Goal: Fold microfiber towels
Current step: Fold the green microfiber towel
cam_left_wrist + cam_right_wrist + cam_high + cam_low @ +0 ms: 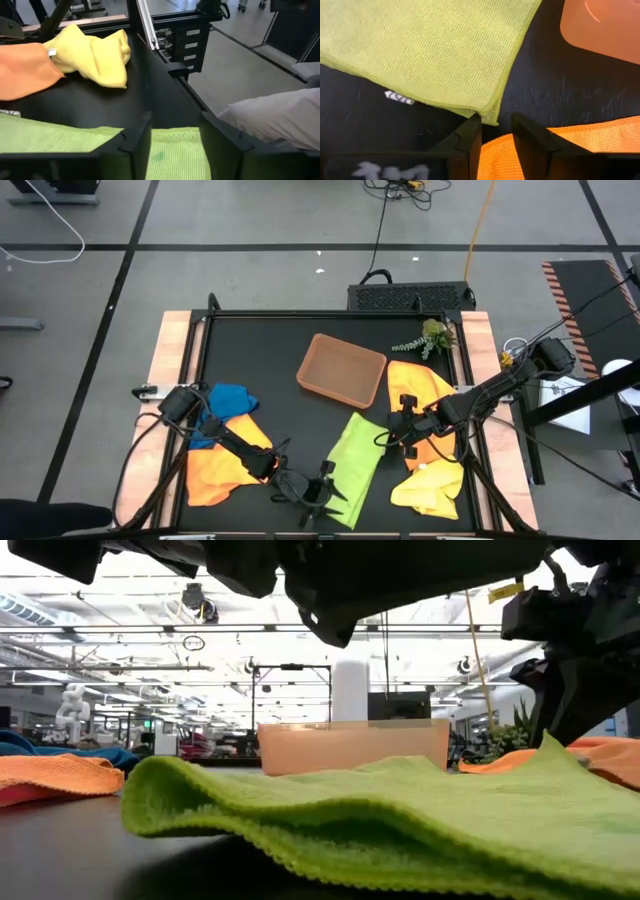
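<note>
Several microfiber towels are spread on the black table (290, 340). Nearest the front edge, a lime green towel (352, 465) is laid folded into a long strip, double-layered with a stitched hem and a fine looped weave; a small white tag (399, 97) with dark marks, not legible, is seen beside its edge. The left gripper (318, 492) is placed at the strip's near end, fingers apart with the green hem between them, not clamped. The right gripper (404, 426) is positioned at the strip's far corner, fingers slightly apart, nothing held. To the left, an orange towel (225, 455) is lying crumpled, with a blue towel (226, 402) just behind it, touching. To the right, a yellow towel (432, 483) is bunched near the front, a small white tag (51, 53) on it unreadable; a second orange towel (420, 385) is spread behind it. Farther back, a brown tray (341, 368) is set near the middle, and a green plant sprig (428, 339) near the far right corner.
</note>
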`<state>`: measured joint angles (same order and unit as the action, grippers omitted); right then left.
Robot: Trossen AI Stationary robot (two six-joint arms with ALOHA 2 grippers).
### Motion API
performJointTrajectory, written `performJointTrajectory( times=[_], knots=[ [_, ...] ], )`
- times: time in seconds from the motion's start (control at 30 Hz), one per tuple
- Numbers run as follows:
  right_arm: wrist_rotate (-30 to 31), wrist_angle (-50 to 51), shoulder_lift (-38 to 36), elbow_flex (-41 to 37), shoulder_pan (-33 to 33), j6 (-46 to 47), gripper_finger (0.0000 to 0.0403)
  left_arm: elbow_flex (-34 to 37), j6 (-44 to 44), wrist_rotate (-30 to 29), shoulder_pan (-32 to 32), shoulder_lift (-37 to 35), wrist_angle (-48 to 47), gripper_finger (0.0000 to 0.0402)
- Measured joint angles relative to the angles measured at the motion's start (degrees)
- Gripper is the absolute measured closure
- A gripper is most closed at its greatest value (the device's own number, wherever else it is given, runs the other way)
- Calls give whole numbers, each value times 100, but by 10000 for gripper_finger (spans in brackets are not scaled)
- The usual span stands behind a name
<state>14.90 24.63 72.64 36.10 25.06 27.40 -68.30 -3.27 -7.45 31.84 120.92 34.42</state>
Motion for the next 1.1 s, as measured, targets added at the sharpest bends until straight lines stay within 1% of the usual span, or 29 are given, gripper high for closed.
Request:
performJointTrajectory(
  times=[0.23,0.33,0.5,0.63,0.77,0.9,1.03,1.1],
  knots=[
    [0,-2,-5,2,0,158,285,-80,14,-82,-14,-95,-36,169],
    [0,43,-63,0,0,190,285,-81,18,-195,-47,-259,-263,158],
    [7,84,-309,0,0,188,284,-80,-6,-452,-82,-578,-983,157],
    [11,100,-634,0,-2,190,284,-80,20,-738,-71,-852,-1447,167],
    [52,76,-1041,0,0,192,284,-80,69,-908,-75,-1126,-1899,187],
    [181,83,-1385,1,0,186,284,-62,146,-922,-75,-1346,-2203,209],
    [182,80,-1620,0,0,174,284,167,173,-944,-75,-1528,-2191,227],
    [188,22,-1698,0,0,118,284,351,165,-963,-93,-1630,-2037,235]
  ],
)
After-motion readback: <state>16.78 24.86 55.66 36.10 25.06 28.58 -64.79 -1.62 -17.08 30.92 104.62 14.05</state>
